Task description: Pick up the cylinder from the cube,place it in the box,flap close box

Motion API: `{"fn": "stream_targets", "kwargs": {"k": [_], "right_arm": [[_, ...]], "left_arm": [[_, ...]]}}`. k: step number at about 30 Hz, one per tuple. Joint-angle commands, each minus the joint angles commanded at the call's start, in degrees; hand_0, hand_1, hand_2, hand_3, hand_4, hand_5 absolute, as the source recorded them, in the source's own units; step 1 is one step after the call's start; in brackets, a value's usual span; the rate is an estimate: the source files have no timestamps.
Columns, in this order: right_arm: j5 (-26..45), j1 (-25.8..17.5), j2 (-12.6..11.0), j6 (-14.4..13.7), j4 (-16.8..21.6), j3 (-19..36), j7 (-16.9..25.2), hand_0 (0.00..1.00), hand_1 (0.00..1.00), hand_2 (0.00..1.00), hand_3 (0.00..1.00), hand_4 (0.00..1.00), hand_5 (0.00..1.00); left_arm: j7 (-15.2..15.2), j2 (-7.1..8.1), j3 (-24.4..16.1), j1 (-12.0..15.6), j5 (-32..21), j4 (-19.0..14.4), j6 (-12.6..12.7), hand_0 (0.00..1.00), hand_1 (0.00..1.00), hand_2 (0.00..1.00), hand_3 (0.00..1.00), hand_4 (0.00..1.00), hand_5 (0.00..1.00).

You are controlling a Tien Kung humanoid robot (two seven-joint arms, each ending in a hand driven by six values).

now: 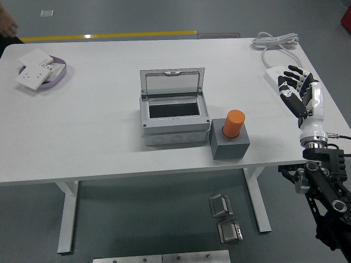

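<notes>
At the far left of the white table (pixel 82 131) sits a purple tray (pixel 59 75) stacked with white wall-switch plates (pixel 34 70), well apart from everything I work with. At the picture's top left corner a sliver of a person's hand (pixel 6 23) shows beyond the table's far edge, touching nothing.

Near the middle stands the grey junction box (pixel 174 118), its clear hinged lid (pixel 172 83) raised upright at the back and the dark opening facing up. Just beside the box's right side, touching or nearly so, is the dark grey cube (pixel 230 146). The orange cylinder (pixel 234 124) stands upright on top of the cube, bare all around.

Farther right, a white power strip (pixel 272 73) lies with its cable (pixel 274 45) looped toward the far edge. My right hand (pixel 300 92) hovers over that strip, fingers (pixel 287 87) partly open and bent, holding nothing, well apart from the cylinder.
</notes>
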Motion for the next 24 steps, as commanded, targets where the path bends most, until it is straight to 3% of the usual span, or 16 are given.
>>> {"fn": "stream_targets", "kwargs": {"k": [11,17,18,23,24], "right_arm": [[0.1,1.8,-0.1,0.3,-0.7,-5.7,-1.3,0.722,0.681,0.664,0.773,0.747,0.013],[0.8,2.4,0.4,0.6,-1.4,-9.1,-1.4,0.700,0.666,0.637,0.741,0.751,0.025],[0.8,2.5,0.5,0.6,-1.6,-9.6,-1.4,0.674,0.650,0.588,0.723,0.754,0.049],[1.6,3.0,0.8,0.5,-2.7,-11.6,-1.4,0.674,0.650,0.588,0.723,0.754,0.049],[1.7,3.1,0.8,0.5,-2.9,-11.9,-1.3,0.645,0.629,0.559,0.678,0.749,0.060]], "left_arm": [[0.1,0.10,0.3,-0.1,0.1,0.0,-0.1,0.595,0.618,0.599,0.611,0.671,0.293],[0.1,0.14,0.3,-0.2,0.1,0.0,-0.1,0.595,0.617,0.599,0.611,0.671,0.292],[0.1,0.14,0.4,-0.2,0.1,0.0,-0.1,0.596,0.618,0.599,0.610,0.671,0.289],[-0.1,0.22,0.8,-0.3,-0.2,0.0,-0.1,0.596,0.618,0.599,0.610,0.671,0.289],[-0.1,0.27,0.8,-0.3,-0.2,0.0,-0.1,0.595,0.618,0.599,0.609,0.672,0.291]]}}
